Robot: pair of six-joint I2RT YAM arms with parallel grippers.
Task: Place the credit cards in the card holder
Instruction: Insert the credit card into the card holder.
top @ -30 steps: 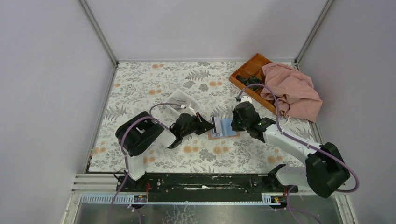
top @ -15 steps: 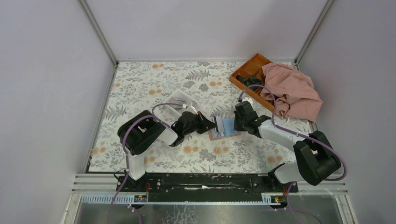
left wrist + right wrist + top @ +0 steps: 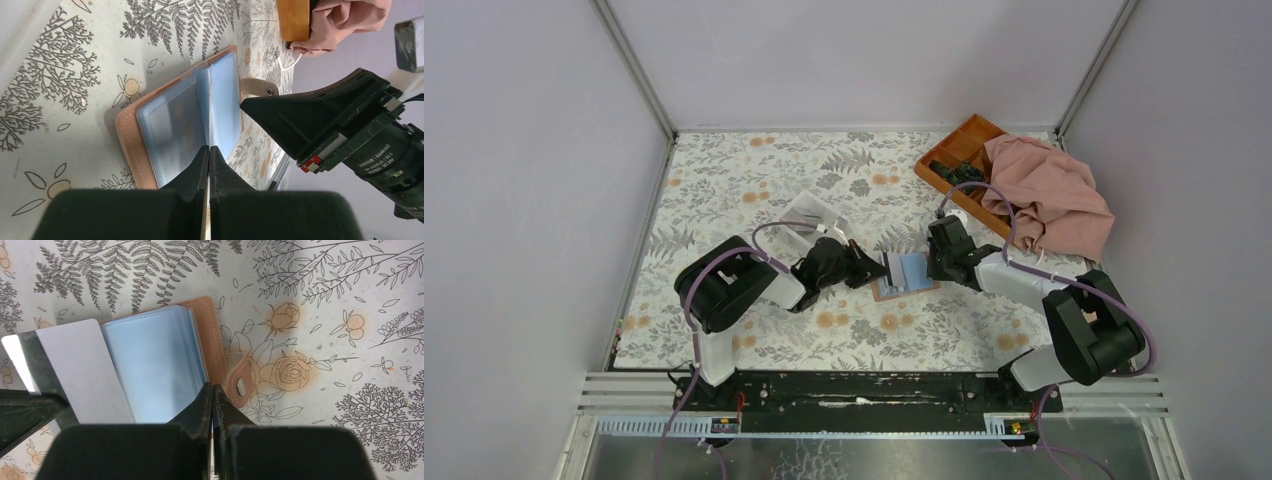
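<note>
The tan card holder (image 3: 894, 293) lies open on the floral table, its blue-clear sleeves facing up, its snap tab (image 3: 241, 386) to the right. My left gripper (image 3: 874, 270) is shut on a greyish credit card (image 3: 80, 370) and holds it flat over the holder's left half; in the left wrist view (image 3: 208, 148) the card shows only edge-on between the jaws. My right gripper (image 3: 212, 386) is shut at the sleeves' right edge, pinching a thin sleeve of the card holder (image 3: 207, 335). It also shows in the top view (image 3: 927, 268). More cards lie in the white box.
A white box (image 3: 809, 215) lies behind my left arm. An orange compartment tray (image 3: 959, 155) stands at the back right, half covered by a pink cloth (image 3: 1049, 195). Walls close in both sides.
My right arm's elbow has swung in toward the base while its gripper stayed at the holder's right edge. The holder has tilted slightly. My left gripper has barely moved.
</note>
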